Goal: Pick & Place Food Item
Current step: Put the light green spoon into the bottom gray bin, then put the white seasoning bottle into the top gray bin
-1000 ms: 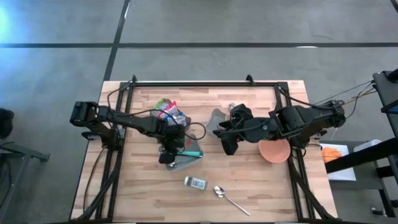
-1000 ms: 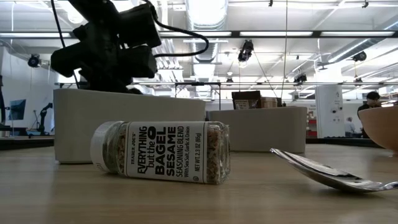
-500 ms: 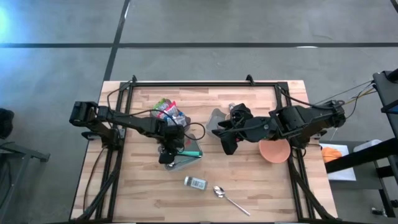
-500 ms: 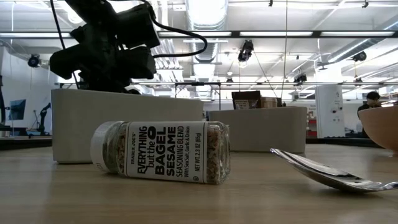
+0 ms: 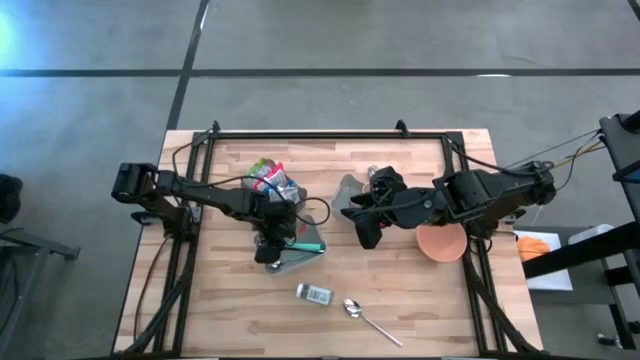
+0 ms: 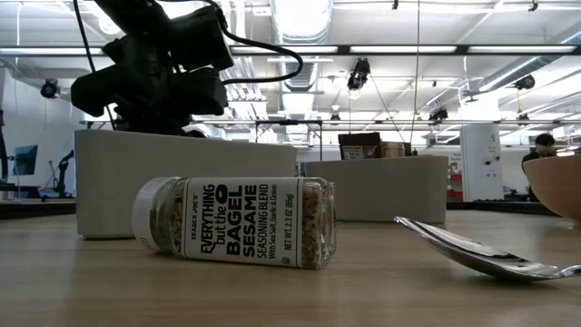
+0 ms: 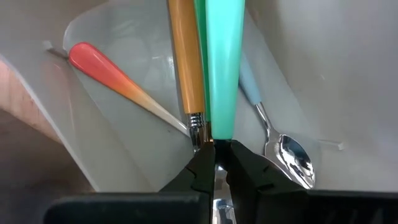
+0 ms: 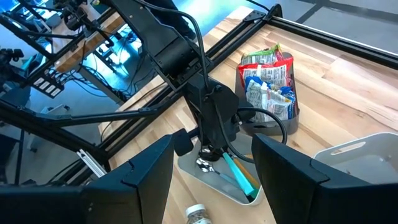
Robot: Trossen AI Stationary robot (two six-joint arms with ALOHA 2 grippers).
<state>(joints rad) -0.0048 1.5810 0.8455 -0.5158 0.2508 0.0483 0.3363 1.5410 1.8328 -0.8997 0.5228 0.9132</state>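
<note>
**Item 1: left pincer** (image 7: 216,154). It is tipped steeply down into the white tray (image 7: 124,155). I read the jaws as pinched nearly together on the thin metal neck of the teal-handled utensil (image 7: 222,62). The handle's long axis runs straight ahead, in line with the fingers.

**Item 2: neighbours in the tray.** An orange-handled utensil (image 7: 185,56) lies against the teal one on one side. A spoon (image 7: 292,160) with a pale blue handle lies on the other side. A red-tipped piece (image 7: 102,65) lies further off.

**Item 3: food.**
- The snack packets (image 5: 268,177) sit in a dark bin just behind this pincer, toward the table's far edge. They are near it but not touched.
- The seasoning jar (image 6: 238,222) lies on its side on the near side of the pincer, a little further away.
- I judge the packets to be the likelier target. The left arm is clearly the nearer one, and it would have to let go of the cutlery first.

**Item 4: right pincer** (image 8: 211,180). It is raised well off to the side, with the fingers spread and nothing between them. It is waiting.
</note>
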